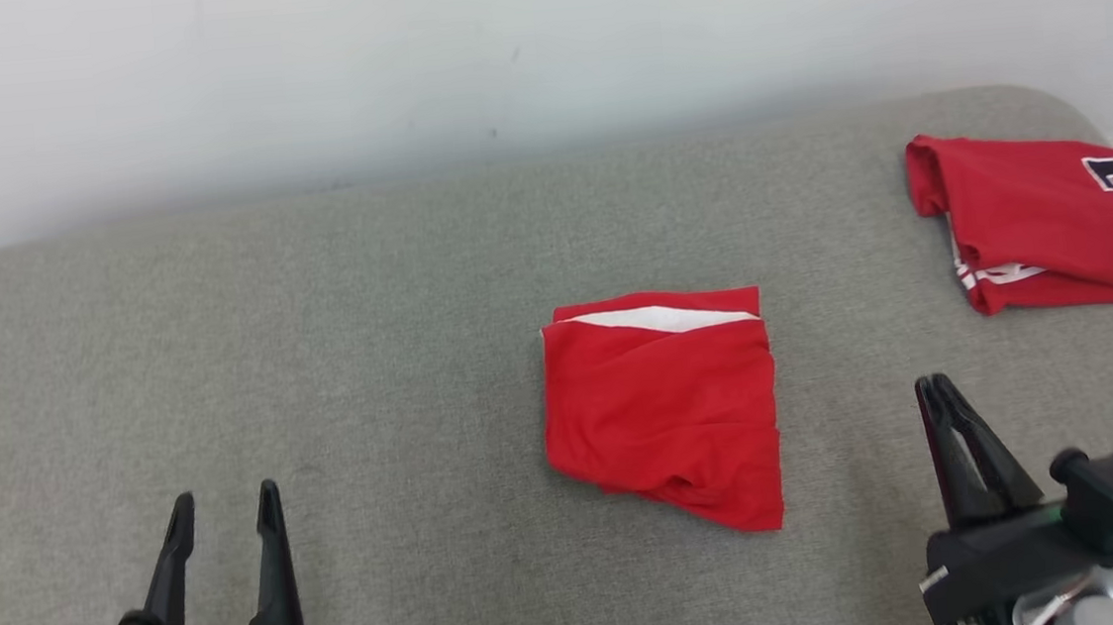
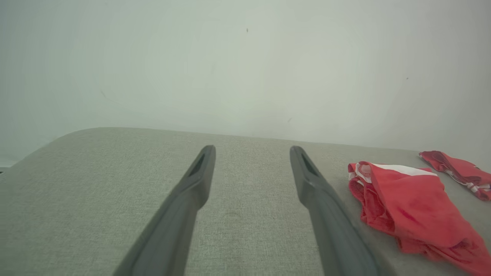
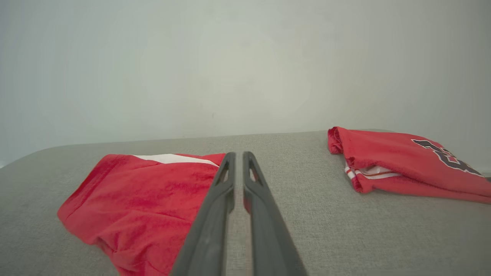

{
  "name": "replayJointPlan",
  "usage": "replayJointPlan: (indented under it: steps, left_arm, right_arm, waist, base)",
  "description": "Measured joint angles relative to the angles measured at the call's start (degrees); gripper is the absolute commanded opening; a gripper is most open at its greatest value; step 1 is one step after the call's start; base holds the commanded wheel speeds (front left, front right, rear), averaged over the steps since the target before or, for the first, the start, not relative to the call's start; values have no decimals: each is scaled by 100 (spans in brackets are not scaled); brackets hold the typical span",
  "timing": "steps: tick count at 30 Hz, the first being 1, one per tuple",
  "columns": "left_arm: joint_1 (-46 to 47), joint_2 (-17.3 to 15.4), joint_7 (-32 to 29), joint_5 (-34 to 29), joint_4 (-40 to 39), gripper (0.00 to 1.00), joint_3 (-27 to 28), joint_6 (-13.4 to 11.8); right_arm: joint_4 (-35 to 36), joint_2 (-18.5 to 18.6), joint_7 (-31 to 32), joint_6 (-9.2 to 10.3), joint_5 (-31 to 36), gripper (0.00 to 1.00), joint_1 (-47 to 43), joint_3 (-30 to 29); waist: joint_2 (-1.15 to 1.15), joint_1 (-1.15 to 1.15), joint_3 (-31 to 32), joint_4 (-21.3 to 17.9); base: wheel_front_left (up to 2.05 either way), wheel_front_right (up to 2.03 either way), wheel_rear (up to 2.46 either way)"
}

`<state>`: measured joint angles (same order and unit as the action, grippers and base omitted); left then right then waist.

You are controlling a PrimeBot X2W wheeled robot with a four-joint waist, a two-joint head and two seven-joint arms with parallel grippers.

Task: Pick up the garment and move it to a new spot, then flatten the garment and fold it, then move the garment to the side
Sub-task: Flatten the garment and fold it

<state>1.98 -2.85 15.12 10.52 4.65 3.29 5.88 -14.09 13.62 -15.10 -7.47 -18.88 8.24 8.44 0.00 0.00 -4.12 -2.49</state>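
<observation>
Left tool (image 1: 225, 494): I am seeing its fingers wide apart, empty.
Right tool (image 1: 933, 382): fingers almost together, empty.
Folded red garment (image 1: 663, 408): I am favouring an all-layer edge pinch, keeping the fold intact.

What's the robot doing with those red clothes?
Nothing is being held right now. A folded red garment lies in the middle of the grey surface. The left end effector is open and the right end effector almost shut, both apart from it. Another red jersey lies at the far right.
</observation>
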Motion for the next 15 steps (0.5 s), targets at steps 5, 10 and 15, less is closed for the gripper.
replayJointPlan:
  steps: [5, 10, 15]
  left_arm:
    - [-267, 1, 0, -129, -112, 100, 5, -14]
    - [-473, 1, -1, -279, -214, 100, 25, 4]
    - [-634, -1, 0, -430, -346, 100, 47, 19]
  right_arm:
    - [191, -107, 0, 0, 90, 100, -395, -231]
    - [303, -151, 0, -1, 160, 100, -660, -364]
    - [388, -207, 0, 0, 199, 100, -767, -494]
  waist:
    - [0, -1, 180, -70]
    - [0, -1, 325, -70]
    - [0, -1, 375, -6]
  base:
    - [0, 0, 0]
    - [0, 0, 0]
    - [0, 0, 0]
